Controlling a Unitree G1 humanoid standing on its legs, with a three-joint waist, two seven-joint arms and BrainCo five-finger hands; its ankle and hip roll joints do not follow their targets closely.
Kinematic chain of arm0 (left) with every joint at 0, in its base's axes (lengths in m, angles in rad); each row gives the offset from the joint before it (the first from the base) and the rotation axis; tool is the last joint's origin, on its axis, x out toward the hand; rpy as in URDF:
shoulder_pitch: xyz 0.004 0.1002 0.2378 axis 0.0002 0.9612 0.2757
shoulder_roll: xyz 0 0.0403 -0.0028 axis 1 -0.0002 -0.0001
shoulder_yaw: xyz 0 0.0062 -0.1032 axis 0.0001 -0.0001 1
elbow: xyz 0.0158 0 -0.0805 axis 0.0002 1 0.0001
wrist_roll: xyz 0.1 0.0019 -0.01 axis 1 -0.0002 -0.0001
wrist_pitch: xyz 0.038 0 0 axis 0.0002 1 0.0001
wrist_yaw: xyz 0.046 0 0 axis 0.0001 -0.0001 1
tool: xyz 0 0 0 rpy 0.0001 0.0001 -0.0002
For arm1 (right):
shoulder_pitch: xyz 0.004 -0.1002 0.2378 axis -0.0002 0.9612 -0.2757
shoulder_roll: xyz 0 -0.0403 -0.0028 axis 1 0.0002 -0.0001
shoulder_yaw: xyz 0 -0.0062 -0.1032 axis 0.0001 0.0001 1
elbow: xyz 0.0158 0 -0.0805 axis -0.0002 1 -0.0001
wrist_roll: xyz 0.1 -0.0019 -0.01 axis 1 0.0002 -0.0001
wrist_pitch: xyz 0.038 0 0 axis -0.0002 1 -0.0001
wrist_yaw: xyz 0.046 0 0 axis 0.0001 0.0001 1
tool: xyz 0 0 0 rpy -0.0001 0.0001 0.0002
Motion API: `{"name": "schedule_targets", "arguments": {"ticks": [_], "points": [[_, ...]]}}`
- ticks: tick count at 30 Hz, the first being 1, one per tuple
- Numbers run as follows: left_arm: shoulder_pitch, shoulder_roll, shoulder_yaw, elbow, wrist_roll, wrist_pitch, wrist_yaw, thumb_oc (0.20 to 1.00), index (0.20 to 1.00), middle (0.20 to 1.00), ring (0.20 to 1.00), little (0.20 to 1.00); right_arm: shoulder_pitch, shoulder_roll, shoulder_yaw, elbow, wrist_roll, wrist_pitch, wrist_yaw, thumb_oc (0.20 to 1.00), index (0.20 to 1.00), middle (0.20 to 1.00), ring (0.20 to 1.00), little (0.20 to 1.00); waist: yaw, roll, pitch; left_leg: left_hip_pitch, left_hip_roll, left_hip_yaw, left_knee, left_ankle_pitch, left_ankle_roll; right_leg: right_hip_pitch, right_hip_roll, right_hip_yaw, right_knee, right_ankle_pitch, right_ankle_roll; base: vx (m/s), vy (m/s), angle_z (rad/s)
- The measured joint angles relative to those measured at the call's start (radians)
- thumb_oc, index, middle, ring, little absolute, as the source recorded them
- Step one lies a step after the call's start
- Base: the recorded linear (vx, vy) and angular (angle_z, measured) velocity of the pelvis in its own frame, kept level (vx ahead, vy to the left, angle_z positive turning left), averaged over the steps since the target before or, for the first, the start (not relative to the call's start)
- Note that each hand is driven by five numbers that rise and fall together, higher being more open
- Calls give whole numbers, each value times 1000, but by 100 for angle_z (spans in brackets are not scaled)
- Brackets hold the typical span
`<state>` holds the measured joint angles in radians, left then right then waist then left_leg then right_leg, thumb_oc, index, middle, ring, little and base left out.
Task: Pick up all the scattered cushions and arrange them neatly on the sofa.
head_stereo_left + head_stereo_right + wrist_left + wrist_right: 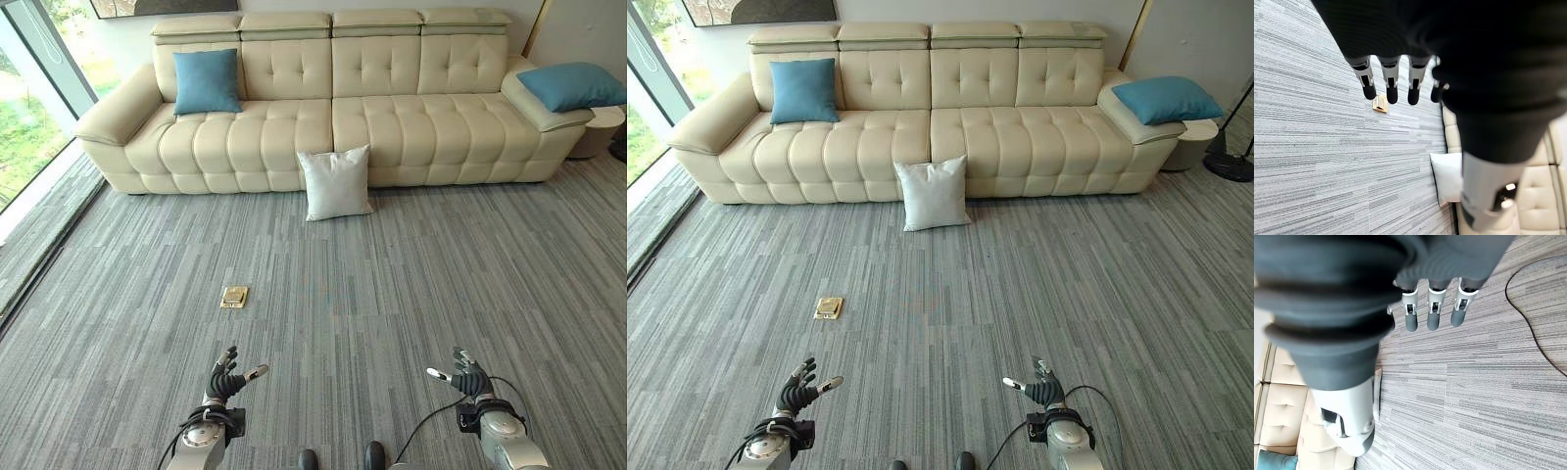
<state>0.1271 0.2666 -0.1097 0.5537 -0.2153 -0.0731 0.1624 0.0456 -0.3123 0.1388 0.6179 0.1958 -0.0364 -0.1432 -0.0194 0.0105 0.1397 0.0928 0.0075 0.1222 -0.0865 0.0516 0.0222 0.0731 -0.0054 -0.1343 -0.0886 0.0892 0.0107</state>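
A white cushion (336, 183) stands on the carpet, leaning against the front of the cream sofa (431, 127); its edge shows in the left wrist view as the white cushion (1447, 176). One blue cushion (206, 81) stands upright against the sofa's back at the left end. A second blue cushion (572, 85) lies on the sofa's right armrest. My left hand (226, 383) and right hand (464, 377) hover high over the carpet, far from the sofa, both open with straight fingers (1392, 85) and nothing in them.
A small brass floor plate (234, 296) sits in the carpet ahead of my left hand. A tall window (29, 108) runs along the left wall. A round side table (602, 130) stands past the sofa's right end, with a dark lamp base (1229, 164) beside it.
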Motion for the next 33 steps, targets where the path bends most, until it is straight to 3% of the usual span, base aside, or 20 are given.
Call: {"name": "schedule_targets", "arguments": {"ticks": [33], "points": [[56, 0, 0, 10, -4, 3, 1, 1000, 1000, 1000, 1000, 1000, 18, 1, 6, 3, 6, 4, 4, 1000, 1000, 1000, 1000, 1000, 5, 2, -33, -8, -2, -14, 0, 0, -1, -2, -2, -16, 0, 0, -3, 0, 2, 1]]}}
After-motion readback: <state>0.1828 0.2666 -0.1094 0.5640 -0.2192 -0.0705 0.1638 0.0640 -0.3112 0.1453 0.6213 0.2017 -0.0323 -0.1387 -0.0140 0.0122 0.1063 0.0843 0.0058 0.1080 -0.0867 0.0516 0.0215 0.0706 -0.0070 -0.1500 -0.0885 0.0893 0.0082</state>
